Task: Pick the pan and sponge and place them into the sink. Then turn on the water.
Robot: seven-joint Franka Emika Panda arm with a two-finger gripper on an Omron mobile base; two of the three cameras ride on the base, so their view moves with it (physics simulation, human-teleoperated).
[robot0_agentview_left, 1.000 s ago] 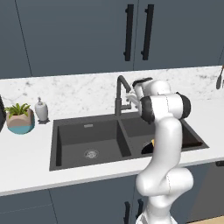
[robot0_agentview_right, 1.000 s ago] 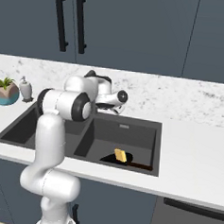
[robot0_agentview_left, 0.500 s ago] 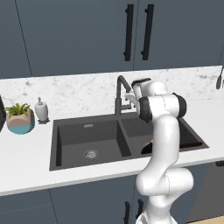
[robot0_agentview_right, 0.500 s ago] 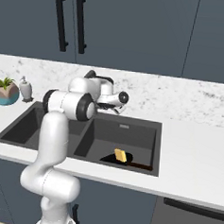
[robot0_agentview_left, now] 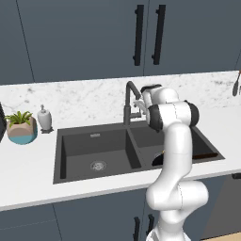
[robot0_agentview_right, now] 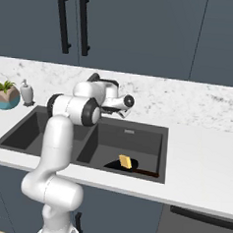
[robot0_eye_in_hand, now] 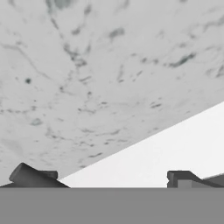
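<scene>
One pan [robot0_agentview_right: 116, 164] and one sponge [robot0_agentview_right: 125, 162] in sink [robot0_agentview_right: 136, 139], gripper [robot0_agentview_left: 138, 104] seemingly at faucet [robot0_agentview_left: 128, 96]

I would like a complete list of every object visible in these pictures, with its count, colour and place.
sink: one, dark grey, two basins, set in the white counter.
pan: one, black, in the right basin.
sponge: one, yellow side showing, on the pan.
faucet: one, dark gooseneck, behind the divider; no water is visible.
soap dispenser: one, white, left of the sink.
plant pot: one, teal, beside the dispenser.
cabinets: dark blue, above the backsplash.
gripper: one, at the faucet; its jaws are unclear.
</scene>
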